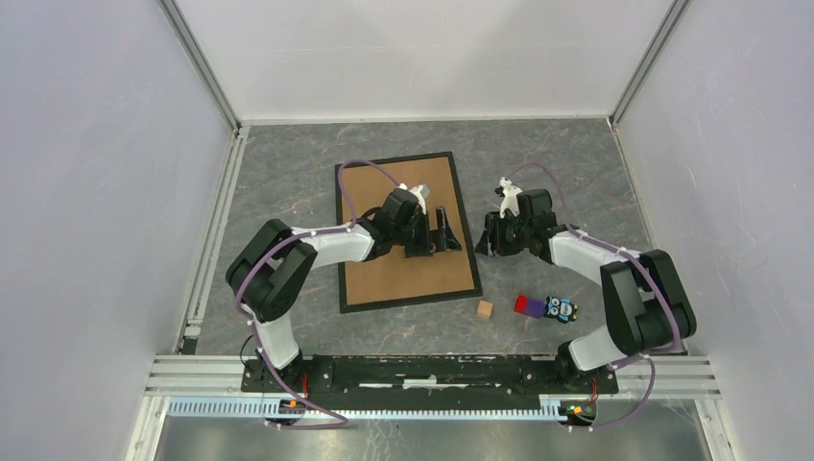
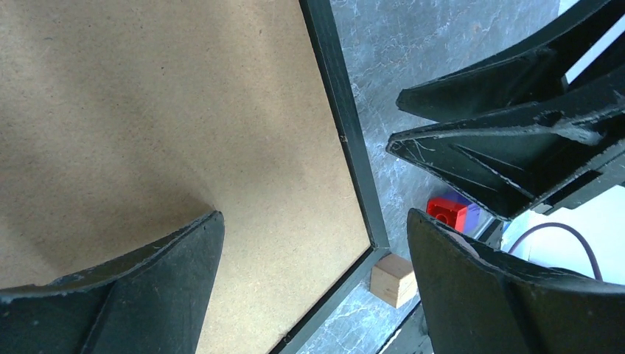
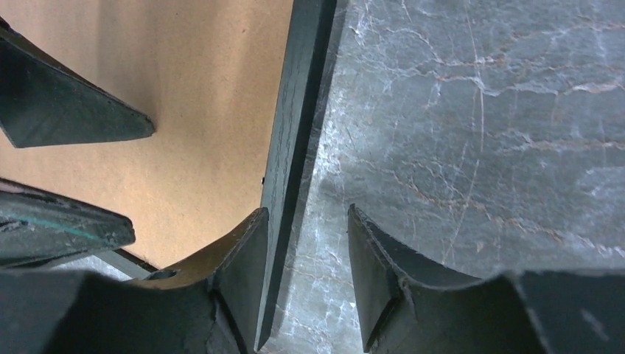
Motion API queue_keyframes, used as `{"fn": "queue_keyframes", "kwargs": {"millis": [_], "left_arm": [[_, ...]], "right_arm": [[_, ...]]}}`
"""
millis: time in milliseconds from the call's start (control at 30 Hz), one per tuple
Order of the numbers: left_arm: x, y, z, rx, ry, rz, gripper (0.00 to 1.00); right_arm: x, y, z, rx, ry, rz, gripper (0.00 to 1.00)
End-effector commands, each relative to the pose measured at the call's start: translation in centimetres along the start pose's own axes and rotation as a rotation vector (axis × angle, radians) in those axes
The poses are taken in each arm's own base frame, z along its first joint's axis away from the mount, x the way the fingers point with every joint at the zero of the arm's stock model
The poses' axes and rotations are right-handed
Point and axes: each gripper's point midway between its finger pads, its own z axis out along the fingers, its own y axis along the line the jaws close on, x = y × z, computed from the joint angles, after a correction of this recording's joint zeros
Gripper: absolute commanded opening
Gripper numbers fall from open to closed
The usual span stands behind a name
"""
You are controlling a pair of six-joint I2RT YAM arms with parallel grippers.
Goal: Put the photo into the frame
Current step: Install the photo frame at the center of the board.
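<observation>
The black frame (image 1: 413, 300) lies flat on the table, its whole opening filled by a brown board (image 1: 384, 279). The photo is not in view. My left gripper (image 1: 449, 233) hovers over the frame's right half, open, with only the board (image 2: 147, 110) beneath its jaws (image 2: 313, 217). My right gripper (image 1: 485, 240) sits at the frame's right rail (image 3: 295, 110). Its jaws (image 3: 306, 212) are apart, the left finger over the rail and the right finger over bare table; nothing is clamped. The right gripper's fingers (image 2: 516, 140) show close beside my left gripper.
A small wooden cube (image 1: 485, 309) (image 2: 394, 279) lies just off the frame's near right corner. A red and purple block (image 1: 526, 305) and a small toy figure (image 1: 562, 308) lie further right. White walls enclose the grey marbled table (image 1: 576, 163).
</observation>
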Motion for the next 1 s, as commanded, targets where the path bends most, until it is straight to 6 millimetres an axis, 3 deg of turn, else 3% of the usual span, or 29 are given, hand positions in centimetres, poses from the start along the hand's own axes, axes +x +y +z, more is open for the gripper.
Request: {"fn": "queue_keyframes", "kwargs": {"millis": [0, 200, 367, 967], "left_arm": [[-0.1, 0.8, 0.2, -0.021, -0.045, -0.036, 1.00], [-0.1, 1.7, 0.1, -0.048, -0.070, -0.051, 1.00], [-0.2, 1.9, -0.3, -0.052, -0.096, -0.056, 1.00], [-0.4, 2.2, -0.8, -0.045, -0.126, -0.075, 1.00]], "right_arm": [[-1.3, 0.3, 0.9, -0.031, 0.018, -0.028, 0.48], [-1.7, 0.7, 2.0, -0.071, 0.045, -0.022, 0.43], [-0.9, 1.0, 2.5, -0.097, 0.092, -0.012, 0.37], [1.0, 0.3, 3.3, -0.054, 0.155, -0.007, 0.37]]}}
